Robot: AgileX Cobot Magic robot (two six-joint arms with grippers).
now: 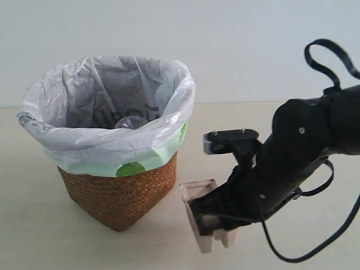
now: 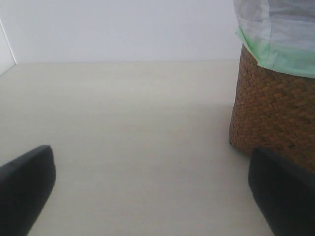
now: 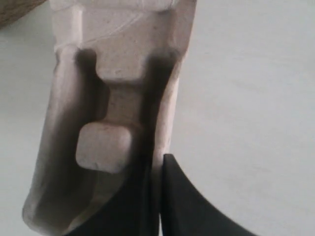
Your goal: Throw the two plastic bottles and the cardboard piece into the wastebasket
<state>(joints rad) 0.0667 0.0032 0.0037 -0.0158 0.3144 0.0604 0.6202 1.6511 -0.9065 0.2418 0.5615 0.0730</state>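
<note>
A brown wicker wastebasket (image 1: 118, 197) with a whitish liner stands on a pale tabletop (image 1: 56, 242). Something clear and rounded, probably a bottle (image 1: 130, 122), shows deep inside; whether both bottles are in there cannot be told, but none lies outside. The right hand (image 1: 214, 214), pressed together, pinches the edge of the beige cardboard piece (image 1: 197, 189), held low just beside the basket. The left hand (image 2: 153, 189) is spread and holds nothing. The cardboard appears to be the last item left.
</note>
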